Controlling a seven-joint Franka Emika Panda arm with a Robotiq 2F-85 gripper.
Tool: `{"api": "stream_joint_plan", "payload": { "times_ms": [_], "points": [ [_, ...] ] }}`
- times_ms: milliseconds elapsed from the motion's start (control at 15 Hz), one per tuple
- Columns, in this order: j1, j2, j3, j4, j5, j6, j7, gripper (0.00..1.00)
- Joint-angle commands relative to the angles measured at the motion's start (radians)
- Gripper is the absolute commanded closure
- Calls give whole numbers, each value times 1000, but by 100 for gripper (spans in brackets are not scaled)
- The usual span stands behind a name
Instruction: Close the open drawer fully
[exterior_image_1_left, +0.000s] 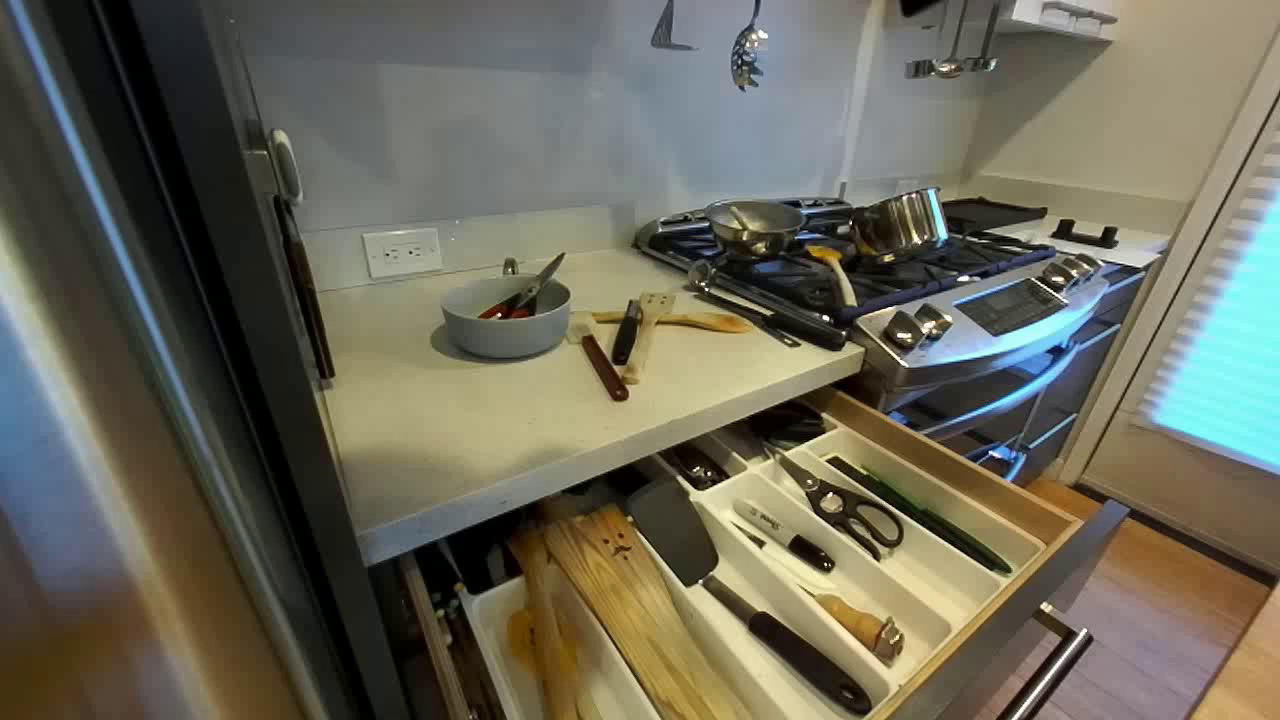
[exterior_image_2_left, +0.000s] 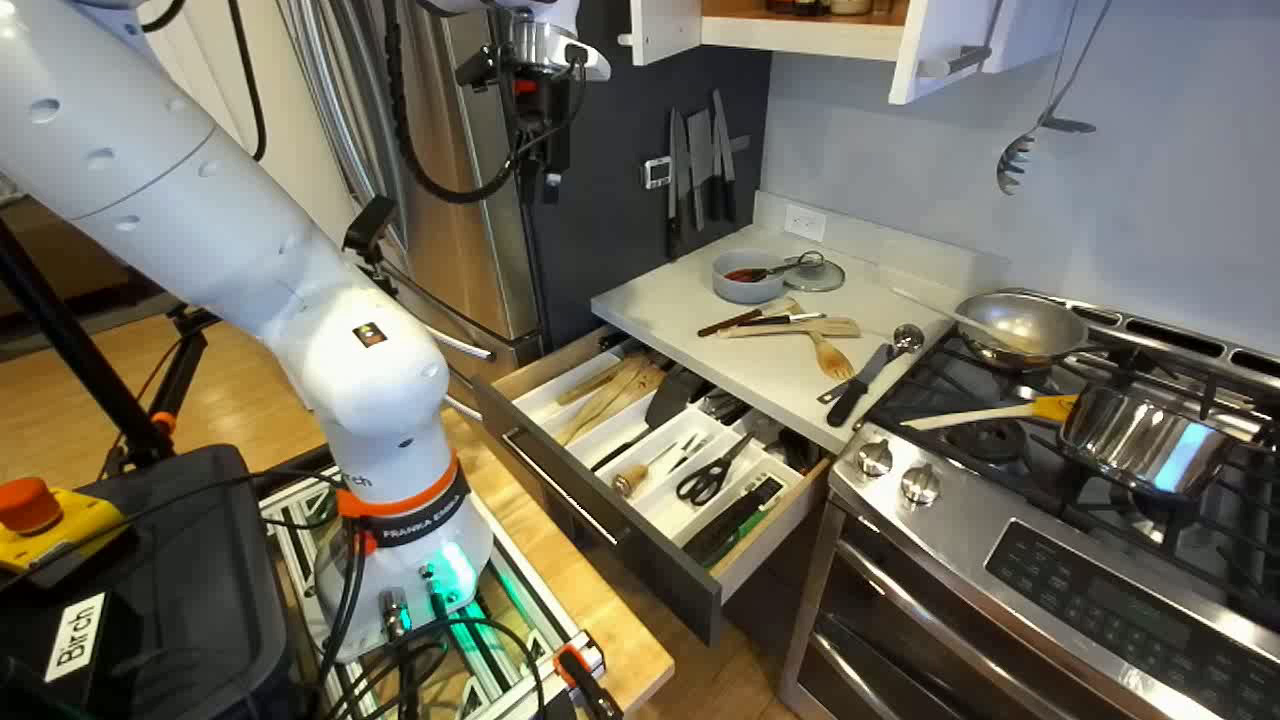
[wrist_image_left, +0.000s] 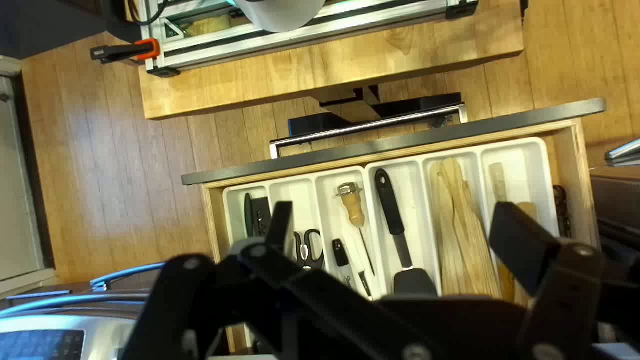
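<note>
The drawer (exterior_image_1_left: 1085, 560) is pulled well out from under the counter. Its dark front (exterior_image_2_left: 640, 560) and silver bar handle (exterior_image_2_left: 560, 487) face the robot's table in an exterior view. Whitish dividers hold a spatula, wooden utensils, scissors, a marker and a wood-handled pick. In the wrist view the front's top edge (wrist_image_left: 350, 152) and handle (wrist_image_left: 370, 125) lie beyond the fingertips. My gripper (wrist_image_left: 397, 220) is open and empty, fingers wide apart, above the drawer. It also shows raised high near the fridge in an exterior view (exterior_image_2_left: 550, 180). Its fingers hide the drawer's rear part in the wrist view.
The wooden robot table (wrist_image_left: 330, 62) stands close in front of the drawer handle. The counter (exterior_image_2_left: 680, 310) above holds a grey bowl (exterior_image_2_left: 748, 280) and loose utensils. The stove (exterior_image_2_left: 940, 480) adjoins one side, the fridge (exterior_image_2_left: 480, 180) the other. An open upper cabinet door (exterior_image_2_left: 940, 50) hangs above.
</note>
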Motion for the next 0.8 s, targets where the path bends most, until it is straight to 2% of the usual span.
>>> {"api": "stream_joint_plan", "payload": {
  "times_ms": [0, 133, 267, 733],
  "points": [
    [27, 5, -22, 1, -7, -1, 9, 0],
    [27, 1, -25, -6, -2, 7, 8, 0],
    [42, -32, -41, -59, 7, 62, -42, 0],
    [162, -215, -148, -466, 113, 450, -423, 0]
  ]
}}
